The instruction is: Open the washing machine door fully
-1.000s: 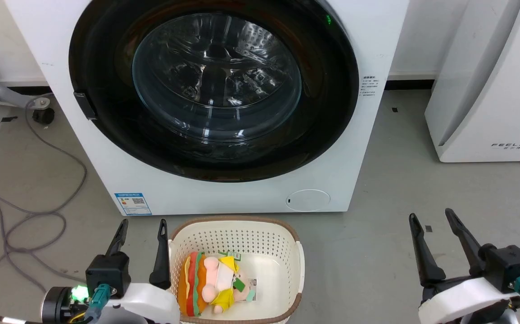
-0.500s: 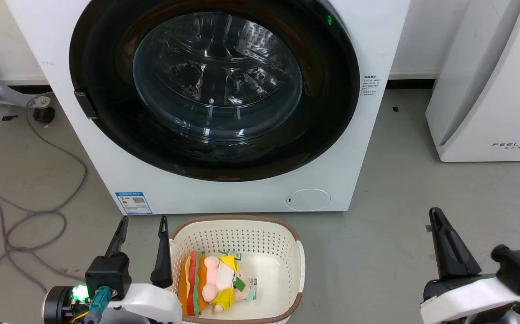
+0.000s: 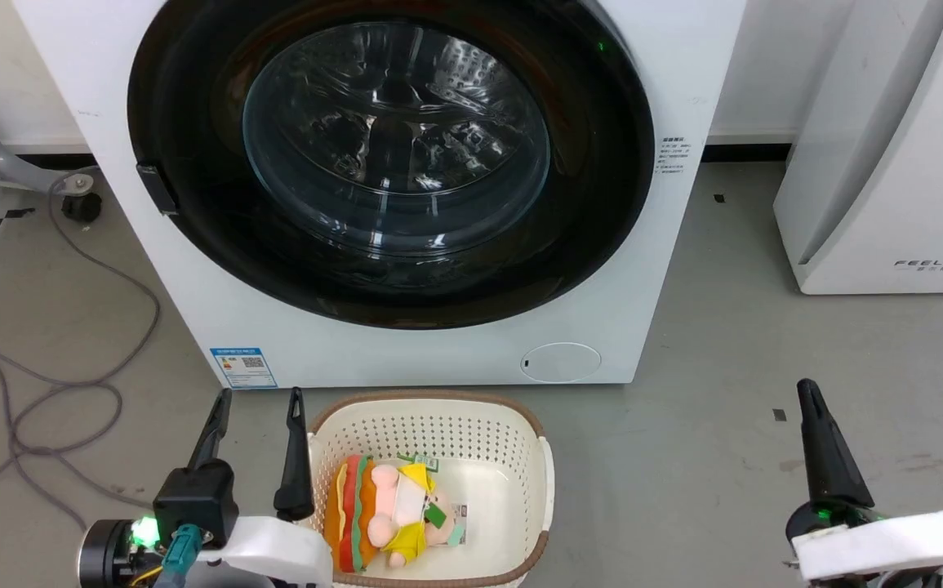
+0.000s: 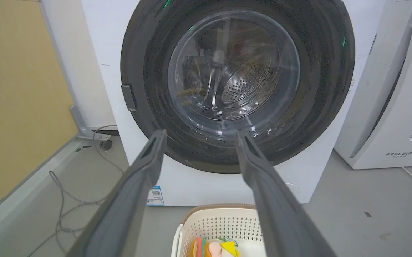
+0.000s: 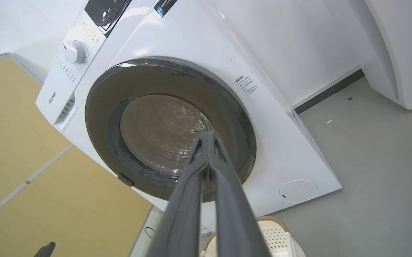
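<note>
Since a second ago the right gripper [image 3: 806, 392] has brought its two fingers together and swung out toward 4 o'clock in the head view. It now shows as a single dark spike, pinching nothing. The left gripper [image 3: 261, 397] has stayed at 7 o'clock with its fingers spread and empty.

The washing machine door [image 3: 389, 163] fills the 12 o'clock part of the head view. It sits shut and flush in the front of the washing machine [image 3: 406, 355], well apart from both grippers. It is a glossy black ring around a bulging glass bowl, so I judge it stiff, fairly heavy and slippery. The glass is no place to press hard.

A small dark tab [image 3: 154, 189] sits on the rim at 9 o'clock. It looks like the hinge, though I cannot be sure. If it is, the free edge is at 3 o'clock, and the closed fingers could hook behind that rim and pull. No handle recess is plain to see.

Outward from the machine, a white perforated basket [image 3: 549, 482] holding a burger plush toy [image 3: 381, 514] stands at 6 o'clock, just beside the left gripper. It may lie in the door's swing path. A white FEELBIRD appliance [image 3: 887, 163] stands at 2 o'clock, and grey cables [image 3: 71, 384] lie on the floor at 8 o'clock.
</note>
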### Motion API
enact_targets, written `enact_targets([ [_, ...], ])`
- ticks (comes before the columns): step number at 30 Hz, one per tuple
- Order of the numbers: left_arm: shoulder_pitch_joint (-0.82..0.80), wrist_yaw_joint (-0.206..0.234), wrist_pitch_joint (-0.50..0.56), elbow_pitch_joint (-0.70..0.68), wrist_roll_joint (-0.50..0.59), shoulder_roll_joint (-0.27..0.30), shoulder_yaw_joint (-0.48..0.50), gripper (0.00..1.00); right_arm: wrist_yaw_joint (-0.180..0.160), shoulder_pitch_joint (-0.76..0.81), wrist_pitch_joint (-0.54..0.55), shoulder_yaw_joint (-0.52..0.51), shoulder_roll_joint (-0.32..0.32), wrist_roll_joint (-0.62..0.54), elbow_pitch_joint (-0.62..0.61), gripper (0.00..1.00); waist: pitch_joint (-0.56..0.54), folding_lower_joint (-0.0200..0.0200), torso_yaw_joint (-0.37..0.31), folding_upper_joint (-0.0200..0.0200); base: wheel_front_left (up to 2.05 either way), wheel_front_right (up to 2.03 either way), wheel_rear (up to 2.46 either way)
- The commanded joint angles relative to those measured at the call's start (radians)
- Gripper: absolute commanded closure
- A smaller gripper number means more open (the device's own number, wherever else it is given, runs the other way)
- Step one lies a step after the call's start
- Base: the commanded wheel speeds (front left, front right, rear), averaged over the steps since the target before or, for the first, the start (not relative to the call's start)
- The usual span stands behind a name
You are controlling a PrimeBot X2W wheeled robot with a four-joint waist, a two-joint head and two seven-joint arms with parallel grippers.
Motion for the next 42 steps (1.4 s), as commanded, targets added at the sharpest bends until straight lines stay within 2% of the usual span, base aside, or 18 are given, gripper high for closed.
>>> enact_targets([
  [1, 0.002, 0.008, -0.011, -0.007, -0.006, 0.001, 0.0, 0.0, 0.0, 0.016, 0.005, -0.001, 0.001, 0.066, -0.001, 1.0, 0.0, 0.0, 0.0, 0.0, 0.0, 0.0, 0.0],
  [9, 0.001, 0.016, -0.027, -0.012, -0.008, 0.001, -0.004, 0.0, 0.0, 0.02, 0.074, -0.047, 0.001, 0.365, 0.017, 1.0, 0.004, 0.0, 0.003, 0.0, 0.0, 0.0, 0.0],
  [14, -0.003, 0.022, -0.038, -0.017, -0.01, 0.001, -0.008, 0.0, 0.0, 0.006, 0.103, -0.079, 0.001, 0.469, 0.042, 1.0, 0.01, 0.0, 0.007, 0.0, 0.0, 0.0, 0.0],
  [27, -0.041, 0.033, -0.065, -0.034, -0.006, 0.001, -0.021, 0.0, 0.001, -0.177, 0.187, -0.205, -0.004, 0.592, 0.13, 1.0, 0.071, 0.0, 0.029, 0.0, 0.0, 0.0, 0.0],
  [42, -0.131, 0.045, -0.096, -0.057, 0.007, 0.001, -0.042, 0.0, 0.001, -0.527, 0.264, -0.274, -0.104, 0.667, 0.314, 1.0, 0.209, 0.0, 0.068, 0.0, 0.0, 0.0, 0.0],
])
